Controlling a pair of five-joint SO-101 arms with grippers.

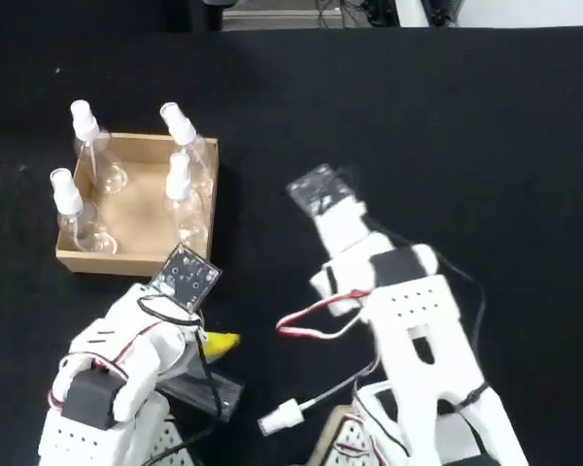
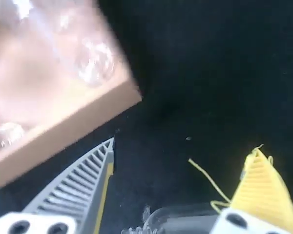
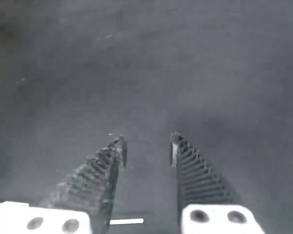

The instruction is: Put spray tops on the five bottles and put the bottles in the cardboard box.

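Four clear bottles (image 1: 95, 160) with white spray tops stood upright in the cardboard box (image 1: 136, 257) on the tabletop (image 1: 466, 146). A fifth bottle (image 1: 214, 390) lay by the left arm, with a loose spray top (image 1: 282, 419) near it. The left pincer (image 2: 183, 146) gaped wide, this bottle lying on the table below its jaws. The right pincer (image 3: 148, 138) was narrowly open and held nothing.

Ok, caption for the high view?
Four capped clear plastic bottles stand in the brown cardboard box; a loose white spray top lies on the black table.
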